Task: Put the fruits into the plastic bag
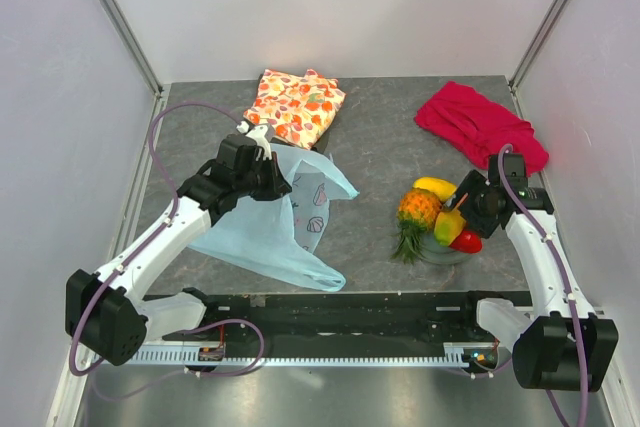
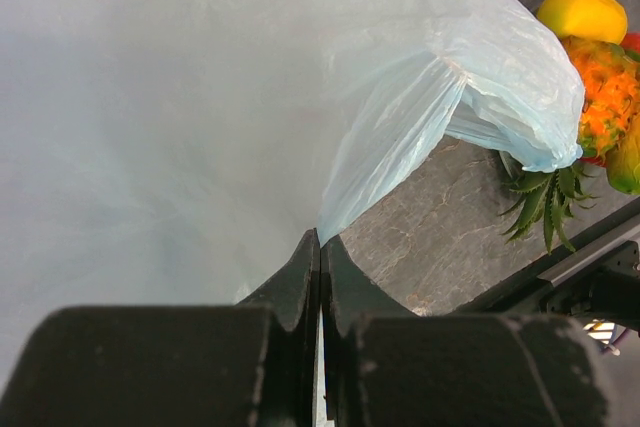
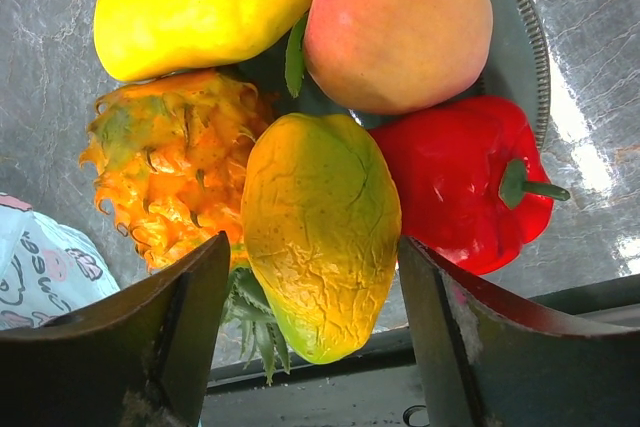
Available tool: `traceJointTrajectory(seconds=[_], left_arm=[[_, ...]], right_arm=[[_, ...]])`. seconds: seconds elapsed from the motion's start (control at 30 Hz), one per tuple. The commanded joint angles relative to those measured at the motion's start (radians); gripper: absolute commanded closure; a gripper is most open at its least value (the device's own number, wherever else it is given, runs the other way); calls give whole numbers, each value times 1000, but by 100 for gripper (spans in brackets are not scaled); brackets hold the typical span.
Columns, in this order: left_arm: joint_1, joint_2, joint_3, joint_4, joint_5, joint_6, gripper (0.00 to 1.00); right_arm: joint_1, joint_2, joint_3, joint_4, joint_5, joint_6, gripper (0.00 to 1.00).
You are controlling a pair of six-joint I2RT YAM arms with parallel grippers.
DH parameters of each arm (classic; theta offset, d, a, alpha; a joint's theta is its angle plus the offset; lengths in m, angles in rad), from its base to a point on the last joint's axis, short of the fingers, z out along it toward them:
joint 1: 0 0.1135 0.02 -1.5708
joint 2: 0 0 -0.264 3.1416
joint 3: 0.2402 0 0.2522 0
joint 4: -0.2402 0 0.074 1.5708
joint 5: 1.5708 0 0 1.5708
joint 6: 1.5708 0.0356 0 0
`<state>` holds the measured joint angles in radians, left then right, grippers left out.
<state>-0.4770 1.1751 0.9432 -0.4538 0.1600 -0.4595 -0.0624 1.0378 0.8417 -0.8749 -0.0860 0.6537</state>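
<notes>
Edge of plastic bag [image 1: 270, 232] is pinched in the fully closed left gripper [image 2: 320, 277], likely so the mouth is kept lifted for loading. The fruits [image 1: 440, 217] are piled on plate [image 3: 520, 57], at 3 o'clock of the bag in top view. The right gripper [image 3: 315, 307] is spread wide around front mango [image 3: 320, 237], not yet clamped. The pineapple [image 3: 170, 177] lies at its 9 o'clock.
</notes>
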Motion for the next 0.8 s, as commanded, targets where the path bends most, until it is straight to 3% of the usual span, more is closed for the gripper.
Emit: traceJointTrajectory(seconds=[0.0,0.5,0.77], left_arm=[[5,-15,5,33,7,-24,98],[5,-22,-6,32,3,-22,98],[5,-25,-9,32,4,-15,98]], right_arm=[[3,-2,2,13,6,15,27],[3,4,16,-25,29,9,42],[3,-16,46,-50,40,3,56]])
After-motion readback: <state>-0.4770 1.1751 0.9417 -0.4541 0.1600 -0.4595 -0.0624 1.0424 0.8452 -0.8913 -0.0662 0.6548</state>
